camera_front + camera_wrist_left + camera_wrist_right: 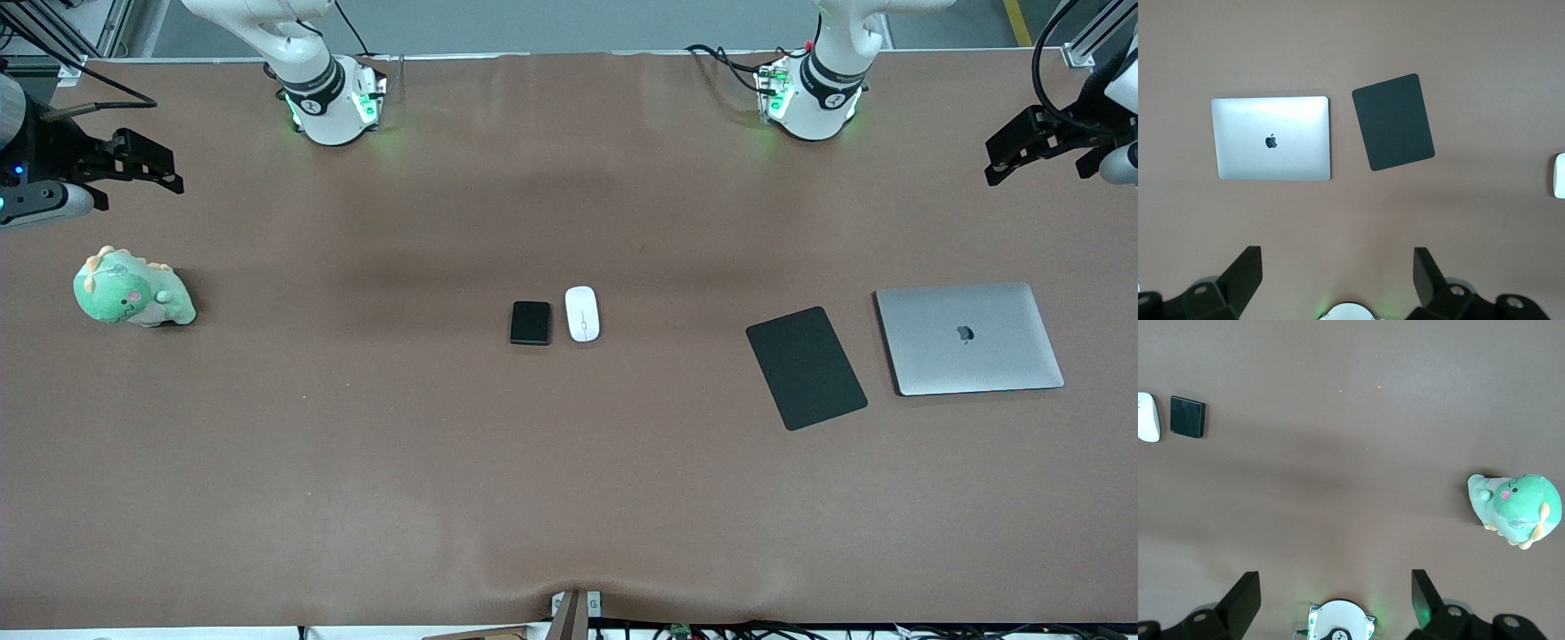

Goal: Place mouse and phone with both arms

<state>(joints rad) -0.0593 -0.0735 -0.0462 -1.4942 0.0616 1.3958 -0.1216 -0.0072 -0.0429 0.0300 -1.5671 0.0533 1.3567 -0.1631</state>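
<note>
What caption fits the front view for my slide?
Mouse and phone side by side mid-table; left gripper and right gripper open at the ends.

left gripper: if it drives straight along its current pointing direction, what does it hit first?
Judging by the left wrist view, the open left gripper points down at bare table, close beside the laptop and the black pad. Likely tabletop first, though depth is unclear.

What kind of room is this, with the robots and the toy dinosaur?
Probably a robot lab. Two white robot arms are fixed to a big brown table, with cables along its edge, and a laptop and a mouse set out for practice.
</note>
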